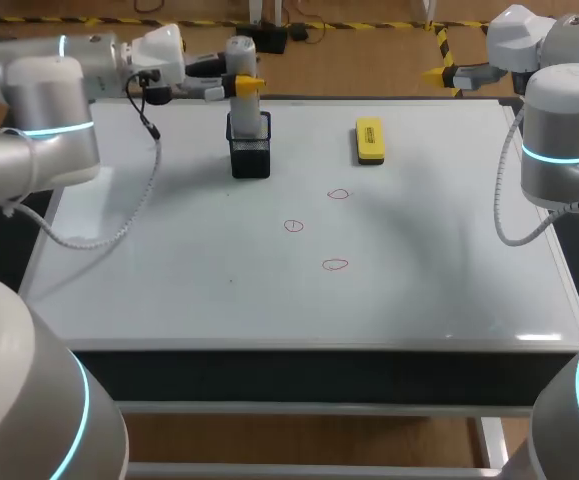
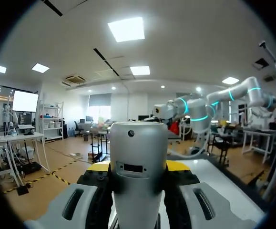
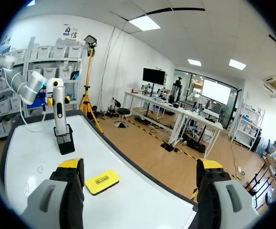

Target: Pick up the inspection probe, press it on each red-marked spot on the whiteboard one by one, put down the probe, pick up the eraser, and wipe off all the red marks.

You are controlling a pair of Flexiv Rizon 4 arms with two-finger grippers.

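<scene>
Grey probe upright in a black mesh holder at the far side of the whiteboard. Left gripper closed on its upper shaft, one yellow tip on each side. Yellow eraser flat on the board, right of the holder and apart from it. Three red marks near the board's centre. Right gripper by the far right corner, fingers wide apart, holding nothing.
</scene>
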